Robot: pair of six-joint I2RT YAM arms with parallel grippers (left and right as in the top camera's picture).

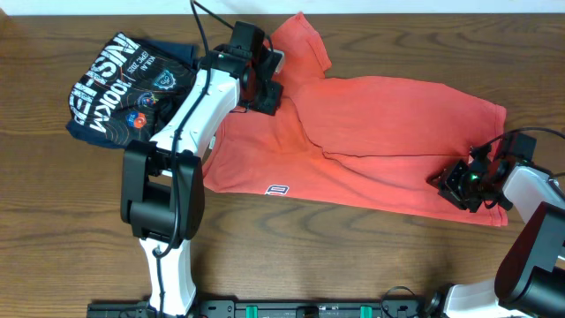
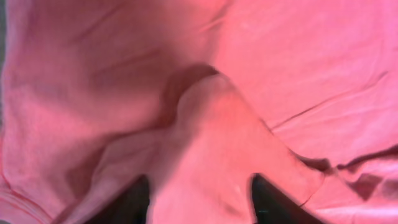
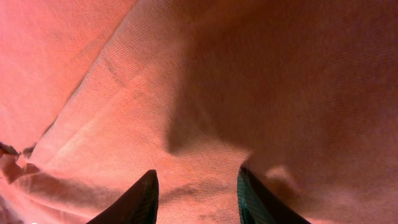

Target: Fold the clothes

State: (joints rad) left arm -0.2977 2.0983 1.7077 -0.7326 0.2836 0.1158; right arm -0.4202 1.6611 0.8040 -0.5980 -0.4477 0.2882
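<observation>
Brown wood makes up the table (image 1: pixel 371 265), and most of its middle is covered by the orange-red T-shirt (image 1: pixel 388 132), which is spread lengthwise from left to right. One sleeve is seen pointing up toward the far edge, and a long crease is drawn slantwise through the body, so the cloth is judged to be partly gathered and not yet squared. A folded navy shirt (image 1: pixel 115 88) is set at the far left, just beside the orange cloth and under the left arm.

The left gripper (image 1: pixel 265 88) is placed at the top of the T-shirt, near the root of the raised sleeve. In its wrist view a ridge of fabric is drawn up between the dark fingers (image 2: pixel 134 202), but it is open and not clamped on a fold of the T-shirt. The right gripper (image 1: pixel 461 184) is lowered onto the near right corner, at the hem. Cloth is seen between its fingers (image 3: pixel 140 199), but whether it is pinched or only lying there cannot be told. A small white label (image 1: pixel 277 189) is shown on the near edge.

An early fold is judged to be in hand, with no corner being taken up yet. The left gripper must take hold of the cloth next; then the cloth needs to be lifted evenly and carried across together, so that the layers are not dragged askew.
</observation>
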